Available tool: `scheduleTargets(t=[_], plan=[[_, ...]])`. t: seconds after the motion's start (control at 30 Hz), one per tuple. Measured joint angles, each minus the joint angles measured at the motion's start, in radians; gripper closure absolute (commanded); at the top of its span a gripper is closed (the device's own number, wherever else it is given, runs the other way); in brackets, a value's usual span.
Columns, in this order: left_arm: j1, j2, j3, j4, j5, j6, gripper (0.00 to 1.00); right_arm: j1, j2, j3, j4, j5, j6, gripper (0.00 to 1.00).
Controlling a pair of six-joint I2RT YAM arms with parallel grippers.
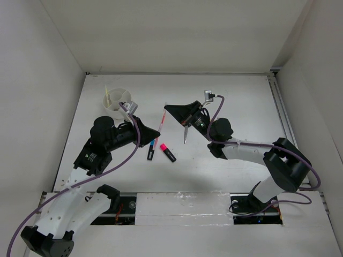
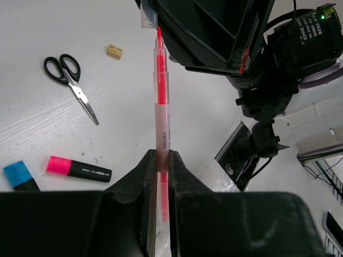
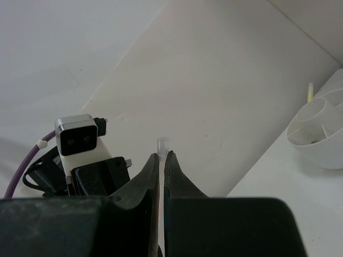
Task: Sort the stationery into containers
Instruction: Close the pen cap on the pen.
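Observation:
The thin pink pen (image 1: 162, 119) is held in the air by both grippers. My left gripper (image 1: 158, 133) is shut on its lower end (image 2: 162, 107). My right gripper (image 1: 166, 108) is shut on its clear top end (image 3: 162, 143). The round white bowl (image 1: 119, 101) stands at the far left with the yellow pen (image 1: 107, 95) upright in it; both also show in the right wrist view (image 3: 320, 131). On the table lie the blue-cap highlighter (image 1: 152, 150), the pink-cap highlighter (image 1: 167, 152), the scissors (image 2: 69, 80) and the tan block (image 2: 114, 51).
In the top view the scissors' blades (image 1: 185, 134) stick out from under the right wrist and the tan block is hidden. White walls close in the table on three sides. A rail (image 1: 283, 115) runs along the right edge.

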Motion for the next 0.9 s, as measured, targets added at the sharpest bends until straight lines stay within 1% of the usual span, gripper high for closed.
scheduleTargets(t=[0.9], plan=[[0.0,0.013,0.0,0.001,0.001,0.0,1.0,-0.014,0.0,0.0,0.0,0.001,0.012,1.0]])
